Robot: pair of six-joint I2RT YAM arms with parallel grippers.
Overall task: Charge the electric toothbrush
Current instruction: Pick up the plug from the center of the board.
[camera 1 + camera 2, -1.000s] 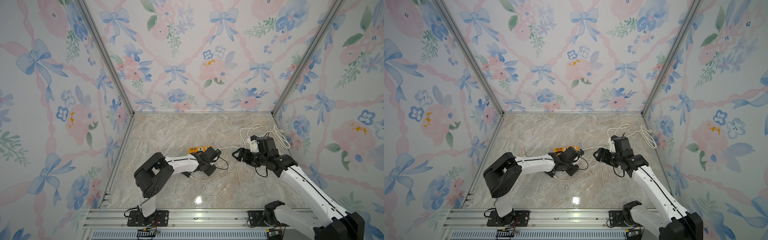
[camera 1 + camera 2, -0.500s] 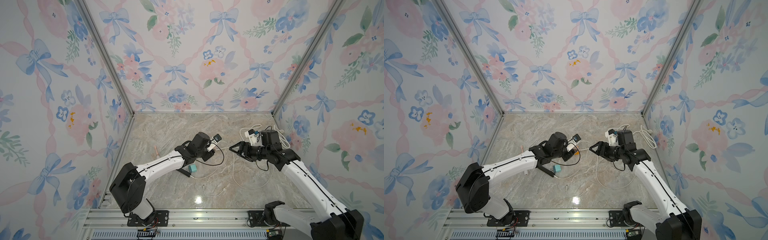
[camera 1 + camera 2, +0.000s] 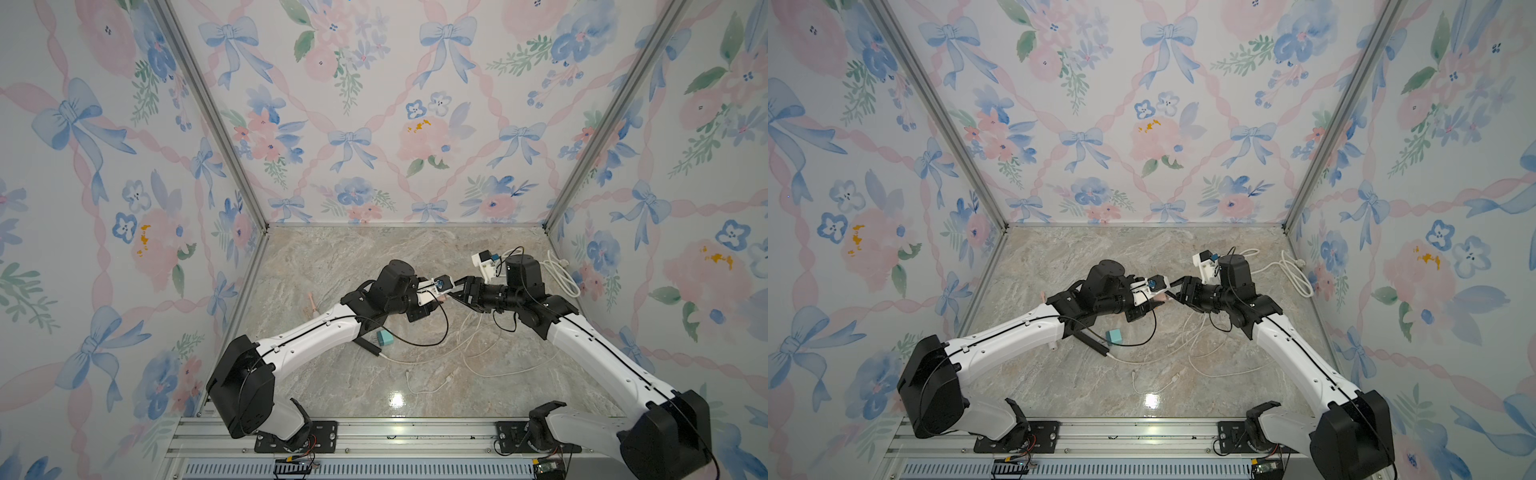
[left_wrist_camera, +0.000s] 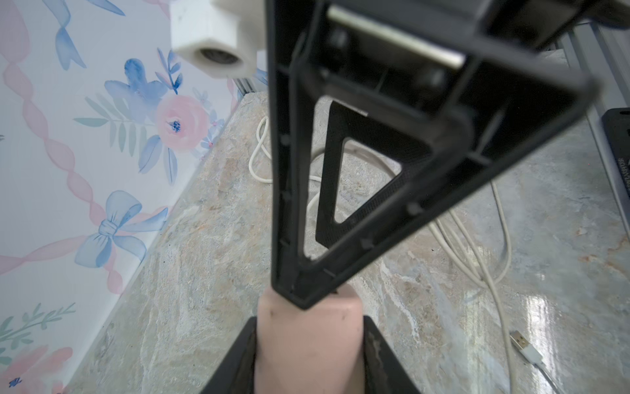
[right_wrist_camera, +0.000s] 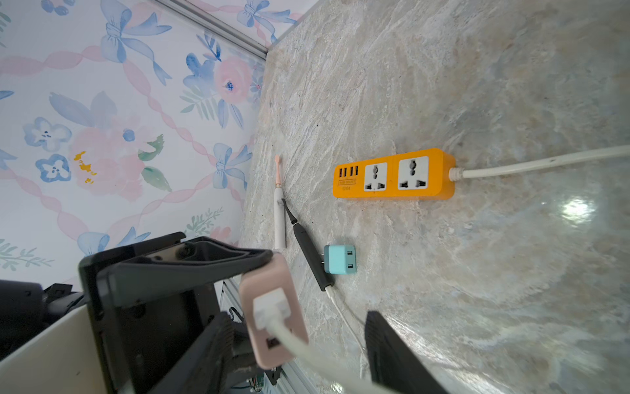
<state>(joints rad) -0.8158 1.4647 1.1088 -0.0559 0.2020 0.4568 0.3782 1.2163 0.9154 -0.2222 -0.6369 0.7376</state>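
In both top views, the left pincer and the right pincer are being shown tip to tip above the middle of the tabletop. Under the left arm, a black toothbrush and a teal plug block are lying just beside each other. In the left wrist view, a pink plug block is being held tight between the left pincer's two fingers. The tip of one right pincer finger is being shown right at its far end. A loose white cable end is lying on the tabletop nearby. In the right wrist view, the right pincer is being held half wide around the pink plug block. One finger is close to it and the other is well apart, so nothing is being gripped by that side yet. A white cable is plugged into the block. A thin cable is also plugged into the bottom of the black toothbrush, but whether it is the same one cannot be told. A white and pink toothbrush is lying just beside the black one. An orange power strip is lying farther off with all its holes empty. So the cable part is judged to be done, and the block is not yet pushed into the strip. The tabletop is being shown as shiny, stone-patterned and flat. The walls are covered with blue bows and pink flowers.
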